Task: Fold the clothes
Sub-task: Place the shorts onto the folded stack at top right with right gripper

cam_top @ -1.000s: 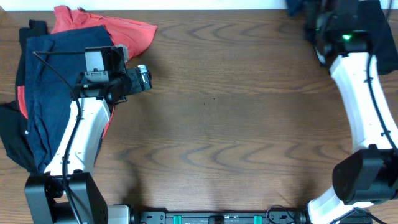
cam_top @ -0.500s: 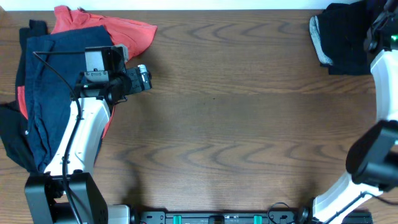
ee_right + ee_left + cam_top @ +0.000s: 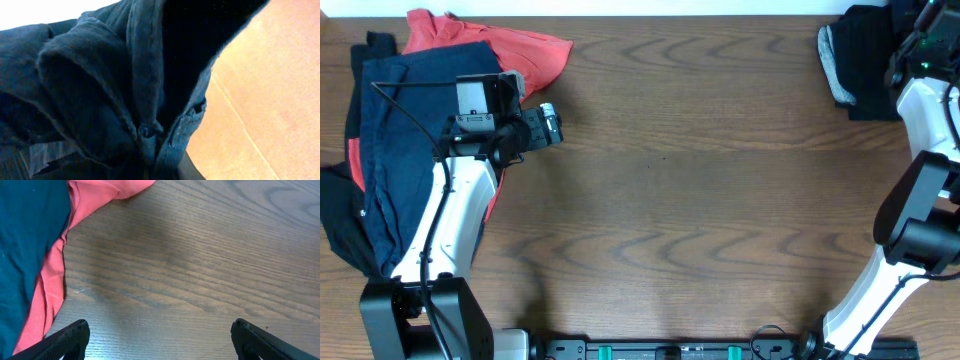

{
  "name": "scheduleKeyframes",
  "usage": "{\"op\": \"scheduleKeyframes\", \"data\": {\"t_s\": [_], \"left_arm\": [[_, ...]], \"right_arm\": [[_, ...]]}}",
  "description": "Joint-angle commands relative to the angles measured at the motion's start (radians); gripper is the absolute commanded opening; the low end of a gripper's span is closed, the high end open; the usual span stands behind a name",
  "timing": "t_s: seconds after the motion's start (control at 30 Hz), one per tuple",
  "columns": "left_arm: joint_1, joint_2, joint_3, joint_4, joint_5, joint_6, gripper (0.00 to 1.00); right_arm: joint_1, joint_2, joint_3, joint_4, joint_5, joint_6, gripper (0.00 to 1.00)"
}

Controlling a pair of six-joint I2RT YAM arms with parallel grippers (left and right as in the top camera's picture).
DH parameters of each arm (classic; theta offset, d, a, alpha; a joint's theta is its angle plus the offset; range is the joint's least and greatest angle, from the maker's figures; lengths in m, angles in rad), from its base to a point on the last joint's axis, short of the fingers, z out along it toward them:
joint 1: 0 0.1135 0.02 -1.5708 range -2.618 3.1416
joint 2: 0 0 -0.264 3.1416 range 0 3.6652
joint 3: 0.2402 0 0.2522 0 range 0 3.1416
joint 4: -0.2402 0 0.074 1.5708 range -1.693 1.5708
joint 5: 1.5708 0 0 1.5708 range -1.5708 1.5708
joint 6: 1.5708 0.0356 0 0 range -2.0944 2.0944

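the navy shirt is bunched right against the right gripper. its folds and a strip with a small button all draw down to one point where the fingers would meet. the fingers themselves are mostly buried in cloth, but that gathering suggests the gripper is clenched on a pinch of the shirt. the shirt is probably held this way so it can be laid onto the dark pile at the far right. beyond the cloth only pale orange floor shows, so the grip seems to sit past the table's far right corner. in the overhead view, the dark pile and a grey piece lie just beside that gripper, on its inner side.

well apart, the left gripper is released and empty, its tips spread wide above bare table. a coral-red shirt lies ahead and to its left, with a navy garment over it and a black piece further behind. it likely waits there over free space, ready to take a corner for spreading.
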Motion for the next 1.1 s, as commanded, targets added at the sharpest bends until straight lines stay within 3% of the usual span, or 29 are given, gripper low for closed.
{"op": "scheduleKeyframes", "data": {"t_s": [0.0, 0.73, 0.77, 0.83, 0.87, 0.93, 1.07], "left_arm": [[0.004, 0.014, 0.000, 0.005, -0.014, 0.005, 0.92], [0.004, 0.014, 0.000, 0.008, -0.014, 0.005, 0.92], [0.004, 0.014, 0.000, 0.008, -0.014, 0.005, 0.92], [0.004, 0.014, -0.001, 0.007, -0.014, 0.005, 0.92], [0.004, 0.014, -0.001, 0.008, -0.014, 0.005, 0.92], [0.004, 0.014, -0.002, 0.004, -0.014, 0.005, 0.92], [0.004, 0.015, -0.002, 0.001, -0.014, 0.009, 0.92]], "right_arm": [[-0.002, 0.012, 0.033, 0.010, 0.025, -0.014, 0.01], [0.087, 0.074, 0.032, -0.179, -0.040, 0.124, 0.03], [0.095, 0.074, 0.032, -0.187, -0.042, 0.130, 0.16], [0.117, 0.073, 0.033, -0.206, -0.043, 0.130, 0.72], [0.130, 0.071, 0.033, -0.219, -0.043, 0.130, 0.87], [0.161, 0.063, 0.034, -0.251, -0.043, 0.134, 0.99], [0.240, 0.024, 0.043, -0.349, -0.044, 0.177, 0.99]]}}
